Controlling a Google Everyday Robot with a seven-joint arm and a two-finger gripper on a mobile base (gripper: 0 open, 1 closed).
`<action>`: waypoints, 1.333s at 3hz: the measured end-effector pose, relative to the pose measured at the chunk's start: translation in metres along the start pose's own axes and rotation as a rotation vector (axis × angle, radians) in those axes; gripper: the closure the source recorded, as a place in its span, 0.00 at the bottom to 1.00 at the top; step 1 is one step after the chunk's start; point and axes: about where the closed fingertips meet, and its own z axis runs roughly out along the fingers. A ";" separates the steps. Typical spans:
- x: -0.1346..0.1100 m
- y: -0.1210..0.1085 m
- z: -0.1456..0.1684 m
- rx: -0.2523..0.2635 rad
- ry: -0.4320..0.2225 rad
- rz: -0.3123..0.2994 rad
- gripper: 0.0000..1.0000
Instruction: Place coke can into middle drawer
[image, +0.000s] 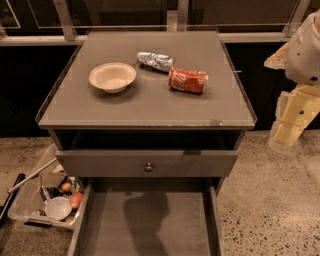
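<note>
Coke can (187, 80) lies on its side on the cabinet top (150, 107), right of the bowl (112, 76).
Your gripper (290, 125) hangs off the cabinet's right side, well apart from the can; it is open. The middle drawer (145, 220) stands pulled out below.

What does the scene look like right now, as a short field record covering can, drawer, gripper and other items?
coke can: lying on its side on the cabinet top, right of centre
middle drawer: pulled open, below the closed drawer front; can not in it
gripper: off the cabinet's right edge, apart from the can
bowl: upright, left of the can
foil packet: crumpled, behind and left of the can
plastic bin: on the floor, left of the drawer
</note>
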 end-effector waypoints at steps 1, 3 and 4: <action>-0.003 -0.002 -0.001 0.009 -0.009 -0.003 0.00; -0.040 -0.040 0.014 0.041 -0.083 -0.042 0.00; -0.055 -0.067 0.022 0.064 -0.143 -0.068 0.00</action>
